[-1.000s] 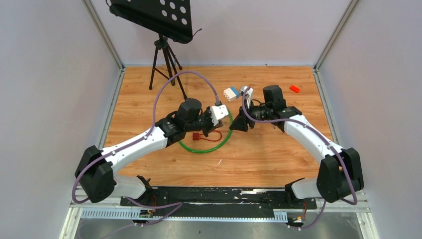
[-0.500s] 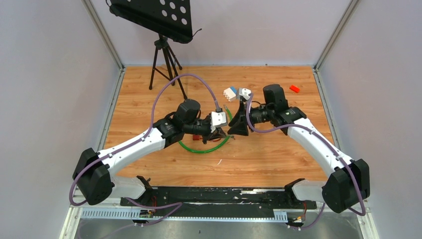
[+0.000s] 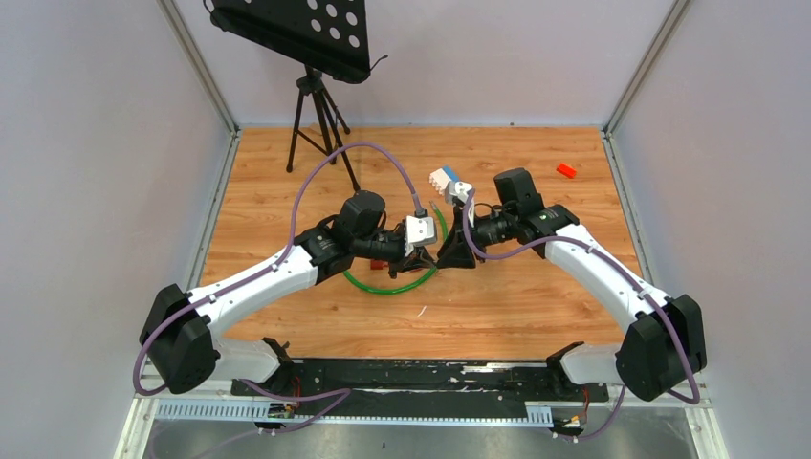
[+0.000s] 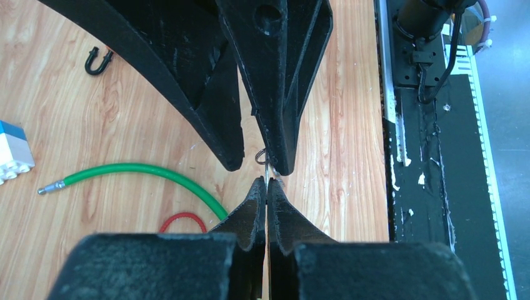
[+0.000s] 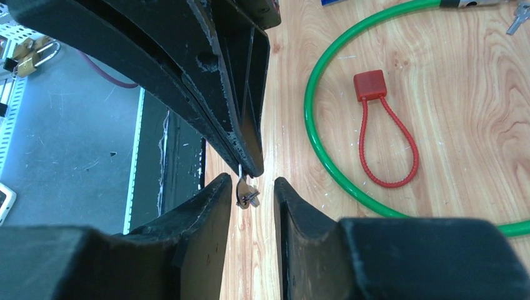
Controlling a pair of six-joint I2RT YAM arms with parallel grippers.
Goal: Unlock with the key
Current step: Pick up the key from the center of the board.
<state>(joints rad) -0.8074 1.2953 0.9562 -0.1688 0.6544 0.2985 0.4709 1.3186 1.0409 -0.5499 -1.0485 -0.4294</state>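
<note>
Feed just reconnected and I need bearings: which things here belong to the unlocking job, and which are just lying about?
In the job: left claw, shut on the small key; right claw, open around it; red cable lock, probably the target.
Lying about: green cable, toy block, red brick, tripod stand.

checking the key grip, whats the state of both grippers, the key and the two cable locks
left gripper: shut on the key
right gripper: open, a finger either side of the key, not gripping it
key: hanging from the left gripper's tips
red cable lock: loop closed, flat on the table
green cable: lying curved, metal end free
</note>
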